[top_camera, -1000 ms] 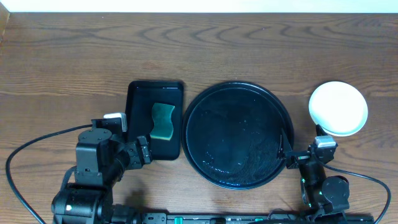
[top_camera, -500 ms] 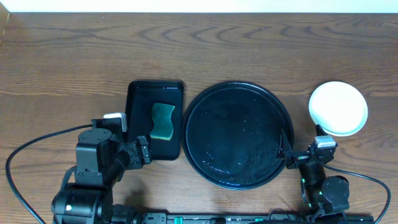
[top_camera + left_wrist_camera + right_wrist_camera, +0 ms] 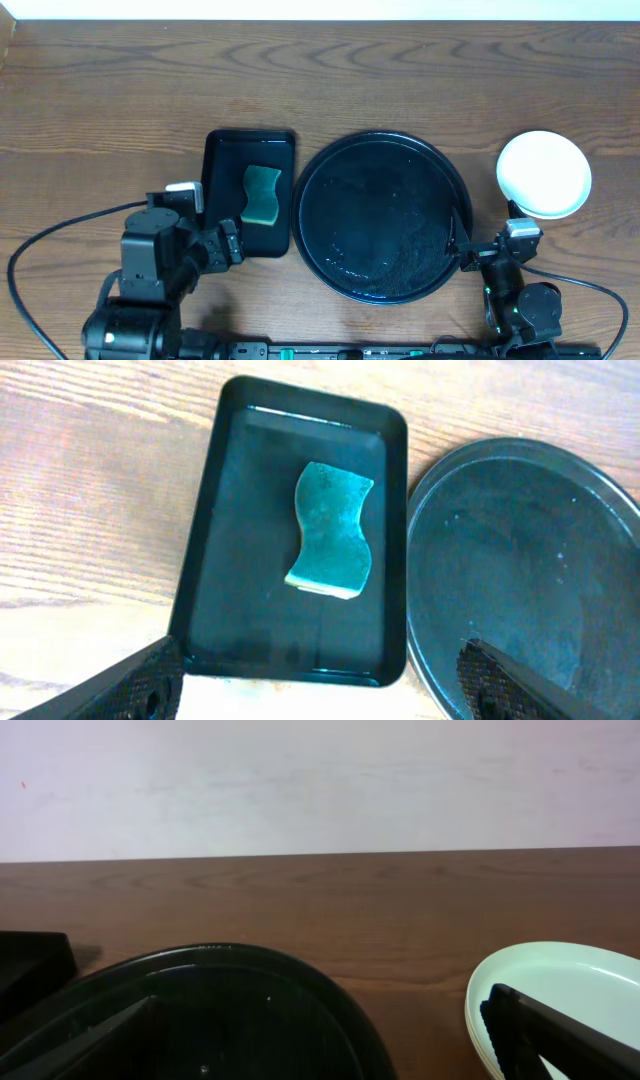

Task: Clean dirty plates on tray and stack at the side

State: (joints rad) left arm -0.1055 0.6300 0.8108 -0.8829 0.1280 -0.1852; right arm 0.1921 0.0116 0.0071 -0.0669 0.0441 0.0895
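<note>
The plates (image 3: 544, 174) sit as one pale stack at the right edge of the overhead frame. They are on the bench (image 3: 320, 80) and off the round tray (image 3: 380, 216), near its right rim but not touching it. From above the stack reads as a single disc. The right wrist view shows a mint top plate at lower right with a yellowish edge under it, so there are at least two; the full count cannot be told. The round tray fills the centre of the overhead frame, glossy black with wet-looking streaks on its floor.

The right hand (image 3: 320, 1008) is at the lower right of the overhead frame, low by the tray's right rim. It points level across the bench toward the far wall (image 3: 320, 780). Its two fingers (image 3: 560, 1040) are spread wide, one over the tray and one in front of the plates, gripping nothing. The left hand (image 3: 320, 665), at lower left, looks steeply down on a rectangular tray (image 3: 200, 540). Its fingers (image 3: 140, 685) are wide apart at the bottom corners of its view, holding nothing.

That single rectangular tray lies just left of the round one, and one teal wavy-edged sponge (image 3: 331, 532) lies flat in its middle. The bench is dark brown wood grain and the wall is plain and pale. There are two arms, one hand each.
</note>
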